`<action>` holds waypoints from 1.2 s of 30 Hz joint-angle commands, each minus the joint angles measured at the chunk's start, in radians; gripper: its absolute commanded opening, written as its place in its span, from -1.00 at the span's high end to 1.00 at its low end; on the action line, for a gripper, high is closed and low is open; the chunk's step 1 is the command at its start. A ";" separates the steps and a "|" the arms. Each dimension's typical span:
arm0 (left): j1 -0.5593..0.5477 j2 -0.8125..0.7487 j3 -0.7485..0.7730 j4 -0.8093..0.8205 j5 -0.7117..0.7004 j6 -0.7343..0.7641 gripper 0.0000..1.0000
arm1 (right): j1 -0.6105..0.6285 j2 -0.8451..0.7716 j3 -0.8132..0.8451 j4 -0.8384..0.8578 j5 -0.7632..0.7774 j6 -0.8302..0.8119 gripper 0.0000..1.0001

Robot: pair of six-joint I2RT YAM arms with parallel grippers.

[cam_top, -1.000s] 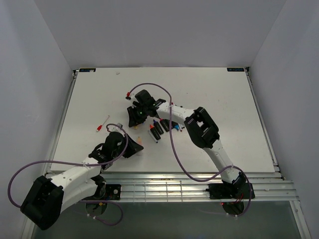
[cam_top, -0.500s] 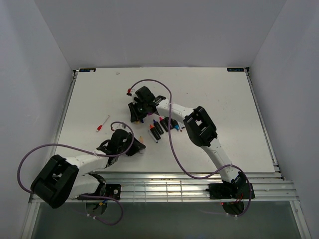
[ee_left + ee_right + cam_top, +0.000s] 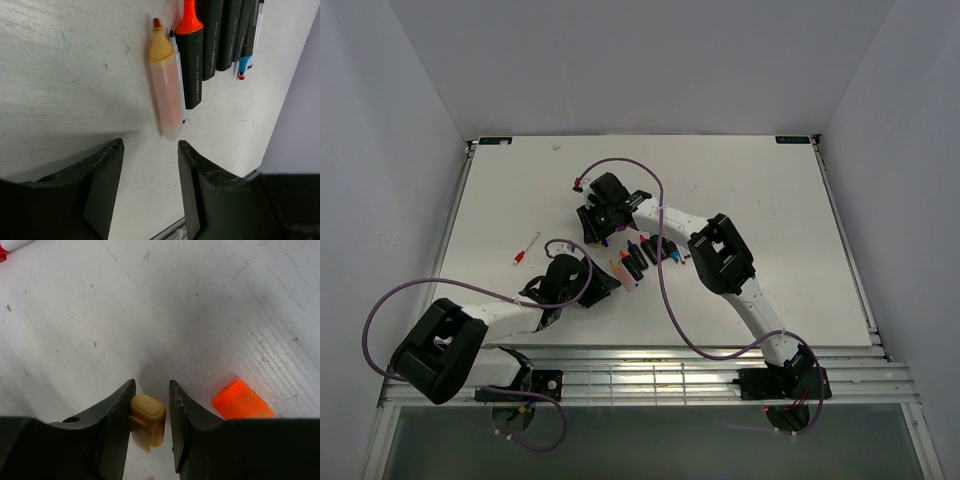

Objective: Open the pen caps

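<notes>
My left gripper (image 3: 150, 145) is open and empty, just short of the rear end of a peach highlighter (image 3: 166, 95) that lies uncapped on the table, with its tan collar and nib bare. Beside it lie a thin pen and a black highlighter with a bare orange tip (image 3: 192, 60). My right gripper (image 3: 152, 385) holds its jaws slightly apart around a tan cap (image 3: 149, 420). The cap touches the left finger, and a thin gap shows at the right finger. A loose orange cap (image 3: 241, 400) lies just to the right. In the top view the right gripper (image 3: 601, 222) is beyond the pen row (image 3: 650, 255).
A thin red-and-white pen (image 3: 525, 250) lies alone to the left, and its end shows in the right wrist view (image 3: 10, 244). More black markers and a blue-tipped pen (image 3: 245, 62) lie in the row. Purple cables loop over both arms. The table's near edge and metal rails (image 3: 670, 370) lie behind the left gripper.
The left gripper has let go of the peach highlighter, which now lies beside the row. The right gripper has drawn back toward the far side with the tan cap between its jaws.
</notes>
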 commanded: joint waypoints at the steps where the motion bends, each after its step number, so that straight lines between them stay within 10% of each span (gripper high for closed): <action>1: 0.000 -0.035 -0.036 -0.056 -0.033 0.003 -0.18 | 0.002 0.013 0.039 -0.019 0.009 -0.023 0.20; 20: 0.068 -0.255 0.342 -0.706 -0.426 0.139 -0.38 | -0.015 -0.191 0.060 -0.012 -0.003 -0.055 -0.38; 36: 0.453 -0.017 0.603 -0.908 -0.422 0.153 -0.32 | -0.144 -0.665 -0.573 0.102 0.117 0.035 -0.40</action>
